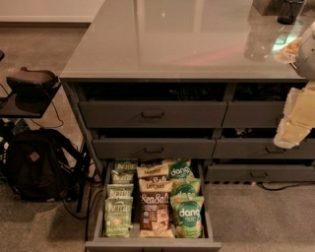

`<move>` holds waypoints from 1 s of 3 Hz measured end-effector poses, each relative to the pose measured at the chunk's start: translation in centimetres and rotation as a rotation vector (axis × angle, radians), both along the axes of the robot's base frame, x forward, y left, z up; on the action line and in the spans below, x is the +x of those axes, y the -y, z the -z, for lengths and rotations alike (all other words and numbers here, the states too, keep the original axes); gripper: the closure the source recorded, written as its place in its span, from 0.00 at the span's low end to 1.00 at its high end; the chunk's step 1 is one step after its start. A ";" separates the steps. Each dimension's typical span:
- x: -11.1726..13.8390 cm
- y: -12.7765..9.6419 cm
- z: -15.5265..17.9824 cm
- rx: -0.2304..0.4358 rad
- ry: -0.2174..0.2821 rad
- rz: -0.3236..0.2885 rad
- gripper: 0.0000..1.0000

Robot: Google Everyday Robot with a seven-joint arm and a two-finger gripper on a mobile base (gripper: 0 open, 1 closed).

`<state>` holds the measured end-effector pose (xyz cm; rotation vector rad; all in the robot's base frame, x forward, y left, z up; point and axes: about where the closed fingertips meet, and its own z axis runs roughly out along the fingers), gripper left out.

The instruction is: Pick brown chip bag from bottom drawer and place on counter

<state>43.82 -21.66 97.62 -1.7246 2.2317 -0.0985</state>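
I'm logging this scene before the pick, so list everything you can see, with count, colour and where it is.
counter: one, glossy grey-green, top of the cabinet.
bottom drawer: one, grey, pulled out at the front.
brown chip bags: at least three, cream and brown, drawer's middle row.
green bags: three, bright green, drawer's right row.
pale green bags: about four, drawer's left row.
handled drawers: five, grey, above and right of the open one.
backpack: one, black, floor at left.
dark cup: one, counter's far right corner.
gripper: one, pale, right edge, level with the upper drawers, far from the bags.
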 end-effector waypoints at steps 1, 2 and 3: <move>0.0 0.0 0.0 0.000 0.000 0.000 0.00; -0.6 -1.7 3.0 0.035 -0.003 -0.060 0.00; -2.1 -6.2 9.4 0.172 -0.014 -0.203 0.00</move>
